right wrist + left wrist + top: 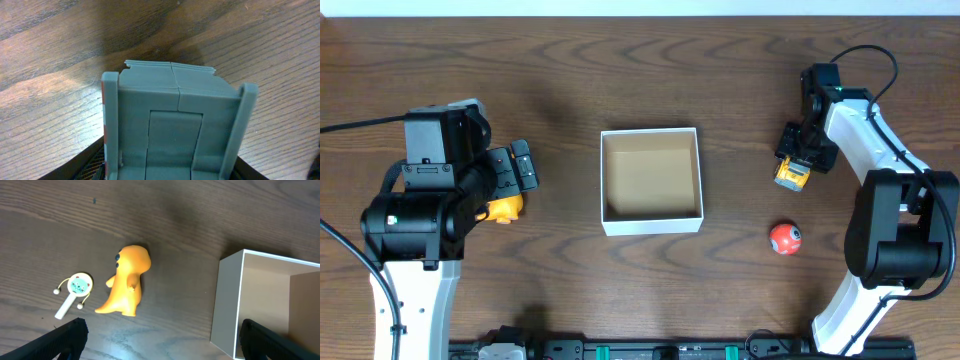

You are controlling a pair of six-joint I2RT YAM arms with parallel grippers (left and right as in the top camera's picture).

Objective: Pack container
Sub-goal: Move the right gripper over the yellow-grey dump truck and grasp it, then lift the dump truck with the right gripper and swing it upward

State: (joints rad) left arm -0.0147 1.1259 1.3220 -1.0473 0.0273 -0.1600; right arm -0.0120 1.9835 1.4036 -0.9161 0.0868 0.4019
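The container (pixel 651 181) is a square white box with a brown inside, open and empty, at the table's middle. It also shows in the left wrist view (pixel 227 300). My left gripper (pixel 520 168) is open and empty, hovering left of the container; in its wrist view (pixel 160 345) the jaws straddle bare wood and the box's near wall. An orange dinosaur toy (pixel 126 282) lies just beyond the jaws and shows in the overhead view (pixel 503 209). My right gripper (pixel 802 148) is shut on a yellow and grey toy truck (pixel 790 175), whose grey bed fills the right wrist view (pixel 172 125).
A red ball (pixel 784 238) lies on the table in front of the right gripper. A small white round toy with a stick handle (pixel 75 291) lies left of the dinosaur. The right arm's base (pixel 900 240) stands at the front edge, right of the middle.
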